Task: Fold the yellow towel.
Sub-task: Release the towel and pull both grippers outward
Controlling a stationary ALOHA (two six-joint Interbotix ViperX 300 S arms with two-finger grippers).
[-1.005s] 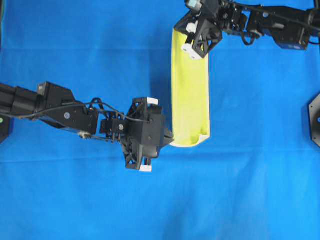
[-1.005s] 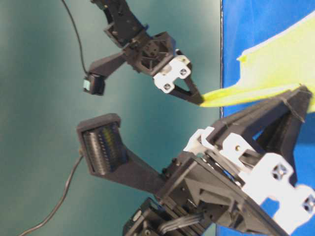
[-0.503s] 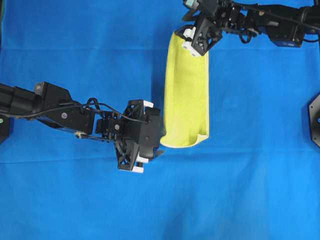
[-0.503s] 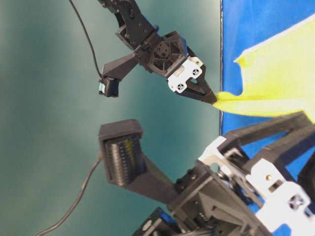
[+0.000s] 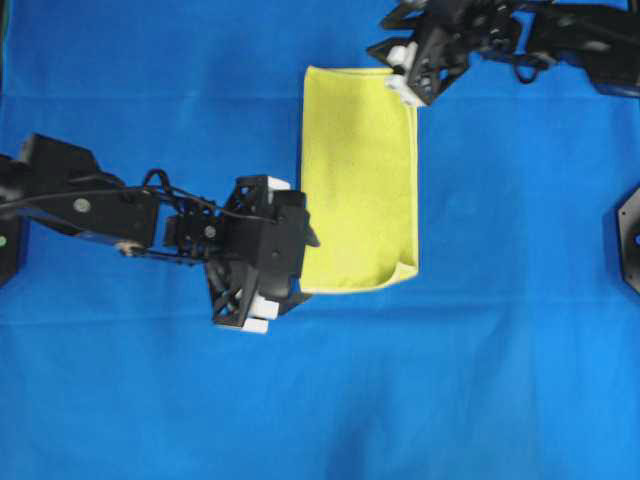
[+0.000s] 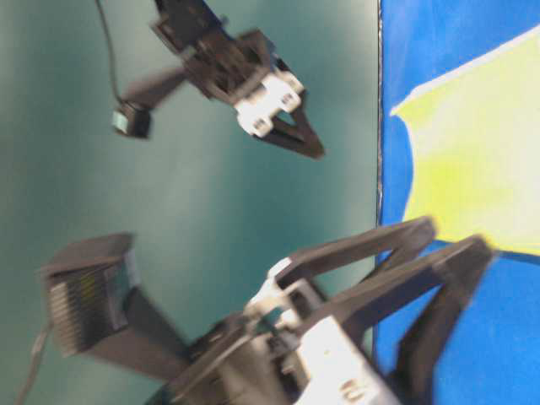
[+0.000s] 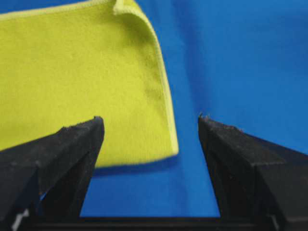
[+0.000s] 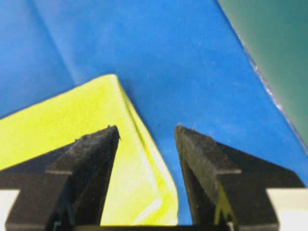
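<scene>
The yellow towel (image 5: 358, 180) lies flat on the blue cloth as a tall folded rectangle, with a slight curl at its lower right corner. My left gripper (image 5: 296, 270) stands open just left of the towel's lower left corner. In the left wrist view the left gripper (image 7: 150, 118) holds nothing, and the towel (image 7: 86, 77) lies just beyond its fingertips. My right gripper (image 5: 405, 75) hovers open over the towel's upper right corner. In the right wrist view the towel's layered corner (image 8: 139, 192) shows below the gap of the right gripper (image 8: 146, 127), untouched.
A blue cloth (image 5: 500, 380) covers the whole table. Black mounts sit at the right edge (image 5: 630, 240) and the left edge (image 5: 6, 255). In the table-level view, teal ground (image 6: 169, 186) runs beyond the cloth's far edge, near the right arm.
Both grippers have opened and let go of the towel. It has dropped flat and lies wider toward the left. The left gripper backed off to the left; the right one rose.
</scene>
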